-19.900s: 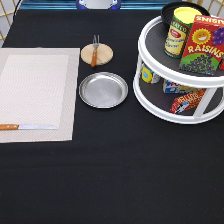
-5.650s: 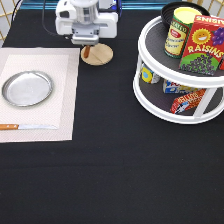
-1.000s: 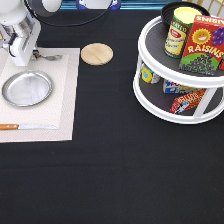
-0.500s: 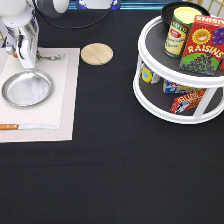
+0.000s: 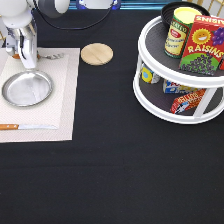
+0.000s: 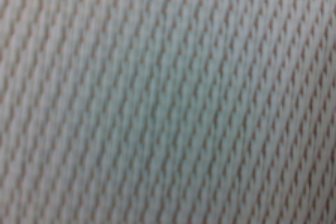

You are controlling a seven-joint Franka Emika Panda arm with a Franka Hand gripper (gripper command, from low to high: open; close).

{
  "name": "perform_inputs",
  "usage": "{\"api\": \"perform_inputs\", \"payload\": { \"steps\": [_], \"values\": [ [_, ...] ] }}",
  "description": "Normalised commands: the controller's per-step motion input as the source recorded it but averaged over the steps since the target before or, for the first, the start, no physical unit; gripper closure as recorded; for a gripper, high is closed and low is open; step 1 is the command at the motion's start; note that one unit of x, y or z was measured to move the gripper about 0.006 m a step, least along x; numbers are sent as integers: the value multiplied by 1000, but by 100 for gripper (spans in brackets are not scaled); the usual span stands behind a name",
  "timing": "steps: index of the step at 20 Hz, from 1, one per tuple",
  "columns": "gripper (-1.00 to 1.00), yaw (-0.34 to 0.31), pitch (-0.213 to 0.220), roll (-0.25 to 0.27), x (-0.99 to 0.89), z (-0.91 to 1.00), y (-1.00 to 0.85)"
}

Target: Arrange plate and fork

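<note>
Exterior view: the gripper [image 5: 29,64] hangs low over the top-left part of the white placemat [image 5: 65,100], just above the plate's far rim. Whether the jaws are apart or together cannot be told; the hand's body hides them.

The plate [image 5: 27,89] lies flat on the placemat, toward the exterior view's left, directly below the gripper in the picture. The fork [image 5: 50,56] lies on the placemat along its top edge, beyond the plate. Its tines point to the exterior view's right and show just beside the gripper; its handle end shows on the hand's other side. Contact between jaws and fork cannot be told.

A knife [image 5: 27,127] with a wooden handle lies along the placemat's lower edge, blade pointing right, apart from the plate.

A wooden disc [image 5: 97,53] sits on the black bench [image 5: 110,170] just right of the placemat's top corner. Farther right stands a white two-tier turntable [image 5: 150,95] carrying a can [image 5: 179,30] and a raisin box [image 5: 202,45] on top, with small packets on the lower tier.

Wrist view: only woven placemat texture [image 6: 168,112] fills the frame, very close.
</note>
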Motion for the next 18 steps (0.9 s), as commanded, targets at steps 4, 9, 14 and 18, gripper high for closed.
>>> {"api": "perform_inputs", "payload": {
  "steps": [4, 9, 14, 18],
  "values": [
    [-100, 0, 3, -92, -26, 63, 48],
    [-100, 0, 7, -101, 28, 341, 127],
    [-100, 0, 0, -124, 6, 666, 251],
    [-100, 0, 0, -159, 65, 989, 372]
  ]
}}
